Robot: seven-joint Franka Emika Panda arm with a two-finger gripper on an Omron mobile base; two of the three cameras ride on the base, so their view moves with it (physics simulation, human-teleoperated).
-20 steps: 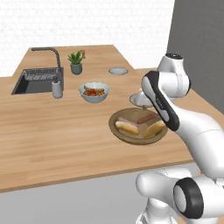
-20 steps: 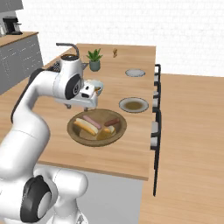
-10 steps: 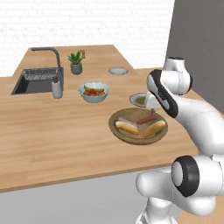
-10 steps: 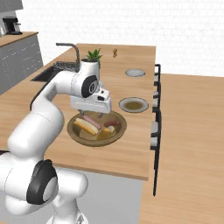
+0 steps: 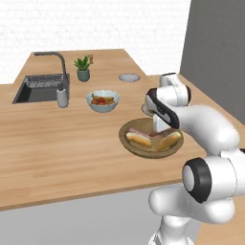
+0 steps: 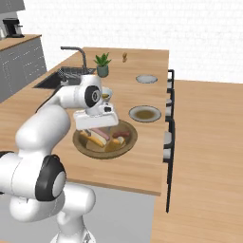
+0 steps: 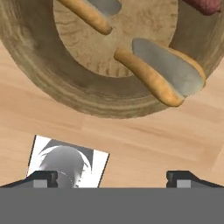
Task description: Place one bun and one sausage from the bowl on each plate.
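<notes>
Hovering low over the wooden bowl [image 5: 151, 139], the hand [image 5: 159, 128] sits at the bowl's far right side in the left base view, mostly hidden behind the arm's own wrist. Two buns [image 5: 139, 139] and a pinkish sausage [image 5: 143, 131] lie in the bowl. A grey plate [image 5: 129, 77] lies far back on the desk [image 5: 62, 148] and looks bare; a second plate is just visible behind the arm. The fruit bowl [image 5: 102, 101] stands left of the wooden bowl and well apart from it, with the sink [image 5: 39, 88] and potted plant [image 5: 83, 68] farther left.

From the right base view, the hand [image 6: 96, 127] hangs over the bowl [image 6: 105, 139], above a bun [image 6: 96, 138] and a sausage [image 6: 118, 136]. The near plate [image 6: 145, 113] lies just beyond the bowl to the right, the far plate [image 6: 146, 79] well behind it. I cannot tell whether the near plate holds anything. Open desk lies between bowl and plates, and the desk's right edge runs close past both plates.

Looking along the hand in the hand view, the fingertips [image 7: 42, 177] stand wide apart with nothing between them, over bare desk [image 7: 131, 140] beside the bowl's rim [image 7: 57, 87]. One bun [image 7: 159, 72] leans on the bowl's wall.

Judging by this, most of the task remains: food to be lifted out and both plates to be filled.
</notes>
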